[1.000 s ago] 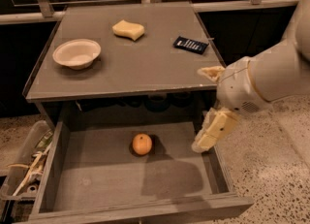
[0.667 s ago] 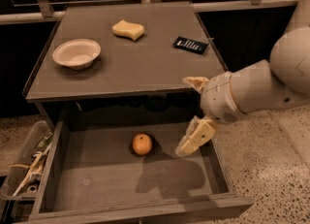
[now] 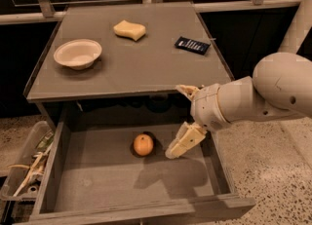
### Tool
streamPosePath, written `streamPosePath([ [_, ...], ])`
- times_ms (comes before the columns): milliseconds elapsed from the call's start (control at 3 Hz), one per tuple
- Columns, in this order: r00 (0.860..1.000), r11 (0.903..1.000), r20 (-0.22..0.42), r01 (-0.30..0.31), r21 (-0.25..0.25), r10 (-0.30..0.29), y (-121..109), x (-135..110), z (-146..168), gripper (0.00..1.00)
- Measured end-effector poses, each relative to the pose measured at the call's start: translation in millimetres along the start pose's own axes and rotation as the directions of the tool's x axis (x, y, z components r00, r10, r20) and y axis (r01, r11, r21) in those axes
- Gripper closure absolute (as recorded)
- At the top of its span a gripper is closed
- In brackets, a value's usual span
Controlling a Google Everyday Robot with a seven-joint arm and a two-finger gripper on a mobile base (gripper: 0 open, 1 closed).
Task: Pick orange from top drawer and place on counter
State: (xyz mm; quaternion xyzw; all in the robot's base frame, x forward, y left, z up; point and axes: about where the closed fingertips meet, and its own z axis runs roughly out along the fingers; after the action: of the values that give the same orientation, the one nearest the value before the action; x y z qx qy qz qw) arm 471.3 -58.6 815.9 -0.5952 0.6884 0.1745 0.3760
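counter [image 3: 146, 63] above open top drawer [image 3: 97, 180] | round orange [image 3: 143, 144] inside | claw [image 3: 174, 121] spread, beside it

Smooth, seemingly plastic hand [image 3: 175, 121] over matt wooden drawer [image 3: 97, 182].

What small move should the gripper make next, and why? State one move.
Probably ease the gripper toward the view's left and slightly down, to the orange. The fingers stand open over the top drawer, and the orange lies on the drawer floor just left of the lower finger, not yet between them.
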Motion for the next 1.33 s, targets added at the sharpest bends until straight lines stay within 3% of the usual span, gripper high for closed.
streamPosePath([
  [667,1.0,0.9988,0.001,0.019,-0.044,-0.019,5,13,29,0.0],
  [1333,1.0,0.9967,0.008,-0.003,-0.081,0.003,7,54,83,0.0],
])
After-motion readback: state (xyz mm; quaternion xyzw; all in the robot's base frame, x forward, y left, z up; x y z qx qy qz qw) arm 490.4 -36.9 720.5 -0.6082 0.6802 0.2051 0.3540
